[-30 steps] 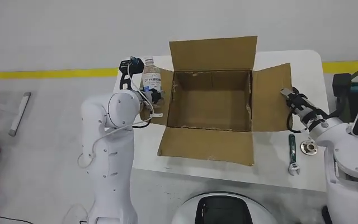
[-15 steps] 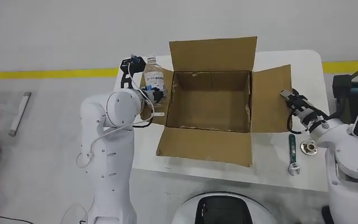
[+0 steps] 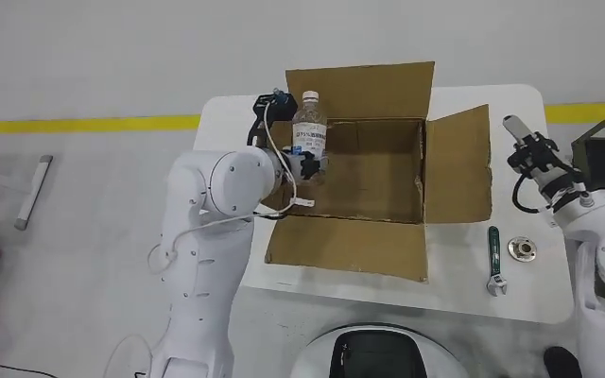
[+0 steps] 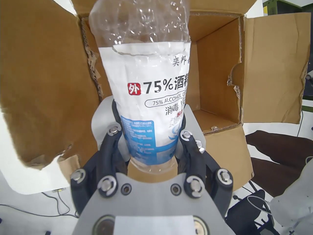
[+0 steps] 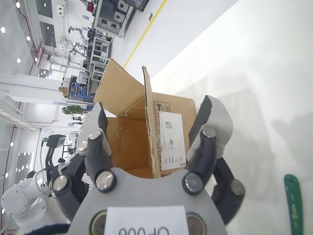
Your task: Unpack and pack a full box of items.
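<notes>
Packing is judged to be in hand; the clear plastic bottle (image 4: 144, 57) is clamped low down by the left gripper (image 4: 148, 123), over the open cardboard box (image 3: 345, 248), near its left edge; the right gripper (image 5: 153, 106) is spread wide, empty; next, the bottle should be lowered inside and released.

Pale grey floor (image 3: 95, 57), smooth and glossy. Yellow line (image 3: 95, 123) runs across it behind the white counter (image 3: 463, 283). Short grey bar (image 3: 31, 192) lies on the floor, well left of the counter. Thin black cables (image 4: 36, 213) trail on the floor below the counter edge. Right wrist view: big bright hall, white walls, round lights (image 5: 17, 4), workstations (image 5: 110, 20) past the yellow line, shelves with blue bins (image 5: 73, 89), green plant (image 5: 73, 110) farther off.
</notes>
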You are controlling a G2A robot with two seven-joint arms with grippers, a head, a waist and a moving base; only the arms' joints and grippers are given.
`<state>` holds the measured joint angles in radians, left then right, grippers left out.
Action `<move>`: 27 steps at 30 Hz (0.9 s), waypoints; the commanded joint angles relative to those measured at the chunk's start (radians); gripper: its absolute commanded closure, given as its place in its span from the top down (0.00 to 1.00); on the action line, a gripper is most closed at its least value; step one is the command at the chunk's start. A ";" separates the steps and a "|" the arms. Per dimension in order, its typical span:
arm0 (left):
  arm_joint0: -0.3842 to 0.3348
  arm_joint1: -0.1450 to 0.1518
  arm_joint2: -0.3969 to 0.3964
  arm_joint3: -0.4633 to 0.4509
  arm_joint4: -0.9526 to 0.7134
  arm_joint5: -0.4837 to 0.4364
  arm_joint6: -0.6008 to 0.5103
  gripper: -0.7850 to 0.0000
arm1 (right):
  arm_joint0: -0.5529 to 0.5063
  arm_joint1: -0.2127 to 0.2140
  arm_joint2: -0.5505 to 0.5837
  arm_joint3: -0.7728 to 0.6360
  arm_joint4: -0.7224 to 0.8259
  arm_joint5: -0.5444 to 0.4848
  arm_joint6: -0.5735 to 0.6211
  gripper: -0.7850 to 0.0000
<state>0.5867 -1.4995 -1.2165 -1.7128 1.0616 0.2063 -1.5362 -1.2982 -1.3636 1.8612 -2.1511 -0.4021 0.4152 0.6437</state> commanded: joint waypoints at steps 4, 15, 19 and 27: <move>0.006 0.001 0.052 0.059 0.004 -0.021 0.000 0.00 | 0.020 0.012 0.016 -0.006 -0.032 -0.037 0.003 1.00; 0.000 -0.001 0.137 0.175 0.004 -0.022 0.000 0.00 | 0.032 0.034 0.054 -0.002 -0.063 -0.060 0.019 1.00; -0.018 -0.003 0.168 0.210 0.028 -0.027 0.000 0.00 | 0.029 0.040 0.057 0.000 -0.062 -0.059 0.012 1.00; -0.066 -0.014 0.214 0.324 0.041 -0.028 0.038 0.00 | 0.040 0.052 0.060 0.009 -0.066 -0.054 0.005 1.00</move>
<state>0.5272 -1.5119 -1.0067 -1.4078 1.0986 0.1732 -1.5022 -1.2589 -1.3131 1.9216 -2.1427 -0.4684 0.3605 0.6489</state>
